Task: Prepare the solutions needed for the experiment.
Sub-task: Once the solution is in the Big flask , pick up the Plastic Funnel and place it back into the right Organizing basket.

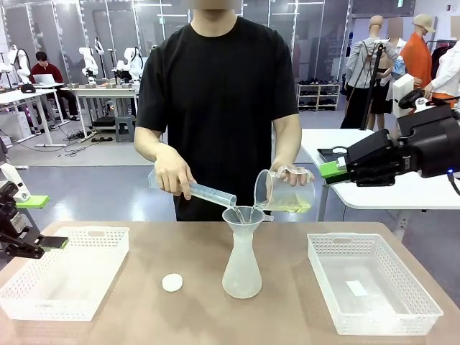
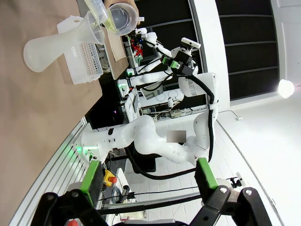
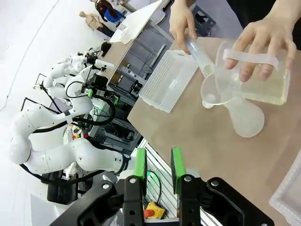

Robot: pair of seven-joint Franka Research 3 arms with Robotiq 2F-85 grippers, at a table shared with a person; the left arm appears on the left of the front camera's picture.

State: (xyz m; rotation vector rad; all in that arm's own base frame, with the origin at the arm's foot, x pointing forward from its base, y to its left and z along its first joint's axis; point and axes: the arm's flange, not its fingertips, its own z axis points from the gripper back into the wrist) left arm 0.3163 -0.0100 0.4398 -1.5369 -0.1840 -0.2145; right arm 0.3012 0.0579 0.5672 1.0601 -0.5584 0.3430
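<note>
I judge the pour is under way. Above the flask (image 1: pixel 242 273) at the middle of the table (image 1: pixel 287 302), the person tips a beaker (image 1: pixel 284 188), which holds the pale yellow solution (image 1: pixel 291 207), just right of the funnel (image 1: pixel 246 214). A cylinder (image 1: pixel 208 192) is tipped from the flask's left. I should wait clear. Baskets (image 1: pixel 43 305) stand well apart on either side. My left gripper (image 2: pixel 148 162) is spread wide and my right gripper (image 3: pixel 158 157) is nearly pinched; both are empty.

Two baskets (image 1: pixel 44 243) (image 1: pixel 374 238), one flask (image 1: pixel 242 269), one funnel (image 1: pixel 245 215)
</note>
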